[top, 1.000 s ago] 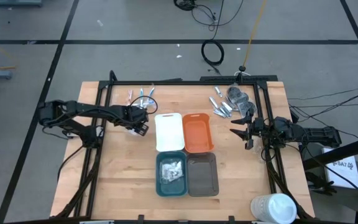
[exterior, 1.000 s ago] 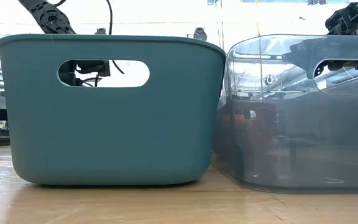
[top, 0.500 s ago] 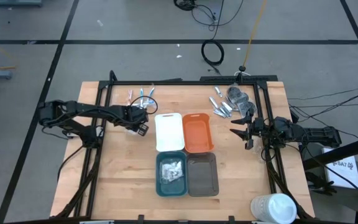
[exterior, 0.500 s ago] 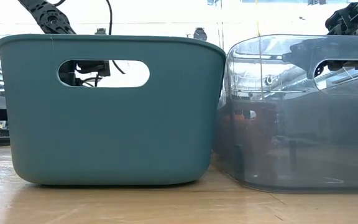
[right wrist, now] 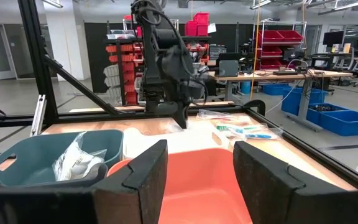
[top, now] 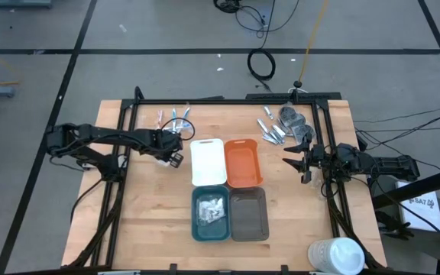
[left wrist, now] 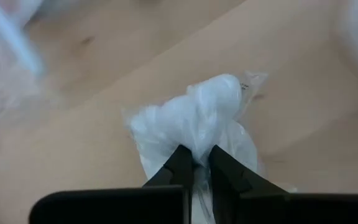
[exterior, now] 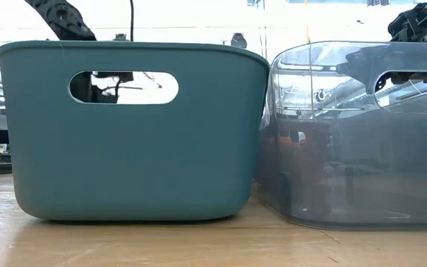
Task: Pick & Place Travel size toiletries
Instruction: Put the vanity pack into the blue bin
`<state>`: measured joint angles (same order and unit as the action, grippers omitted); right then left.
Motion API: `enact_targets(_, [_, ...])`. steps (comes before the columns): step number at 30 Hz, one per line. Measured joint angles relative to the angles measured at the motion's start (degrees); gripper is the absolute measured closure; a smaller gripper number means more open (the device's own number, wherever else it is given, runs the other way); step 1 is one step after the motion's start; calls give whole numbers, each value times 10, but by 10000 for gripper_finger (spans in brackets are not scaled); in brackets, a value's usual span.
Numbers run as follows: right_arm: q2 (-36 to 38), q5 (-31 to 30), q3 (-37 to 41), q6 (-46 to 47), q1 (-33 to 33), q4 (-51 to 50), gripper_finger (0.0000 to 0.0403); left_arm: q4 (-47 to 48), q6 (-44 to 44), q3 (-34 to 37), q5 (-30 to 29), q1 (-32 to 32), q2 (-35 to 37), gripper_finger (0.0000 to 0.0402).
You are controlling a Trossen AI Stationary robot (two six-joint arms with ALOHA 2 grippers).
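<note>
Presently, the left gripper (top: 173,155) is observed low over the wooden desk (top: 151,206), its jaws pinched narrowly on a crumpled white plastic sachet (left wrist: 197,121), which is held just above the desk surface. Just beyond these jaws, toward the desk's far edge, a small cluster of slim pink and blue clear-wrapped sticks (top: 174,117) is noted. Immediately beside the jaws, toward the desk's centre, the white rounded rectangular tray (top: 208,162) is recorded, with the orange tray (top: 243,162) touching its far side. Nearer the front edge, the teal tray (top: 211,213) is seen to contain further white sachets (top: 210,208); the grey tray (top: 249,214) is set against it.

The right gripper (top: 296,164) is found hovering at the desk's right side with jaws spread wide and nothing between them. Behind it, silver metallic pieces (top: 272,130) and dark grey roundish pieces (top: 292,121) are noted lying together.
</note>
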<state>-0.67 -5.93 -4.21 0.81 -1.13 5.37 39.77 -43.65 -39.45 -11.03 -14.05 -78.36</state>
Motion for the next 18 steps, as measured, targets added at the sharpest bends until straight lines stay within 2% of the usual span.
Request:
enact_targets(4, [0, 0, 0, 0, 0, 0, 231, 1, 12, -34, -1, 28, 32, 396])
enact_targets(9, [0, 0, 0, 0, 0, 0, 228, -9, 31, -82, 1, 76, 67, 380])
enact_targets(12, [0, 0, 0, 0, 0, 0, 227, -23, 50, -105, -6, 110, 80, 383])
enact_targets(15, [0, 0, 0, 0, 0, 0, 230, -100, 96, -119, 5, 147, 89, 396])
enact_targets(18, [0, 0, 0, 0, 0, 0, 231, -194, 149, -120, 50, 184, 94, 391])
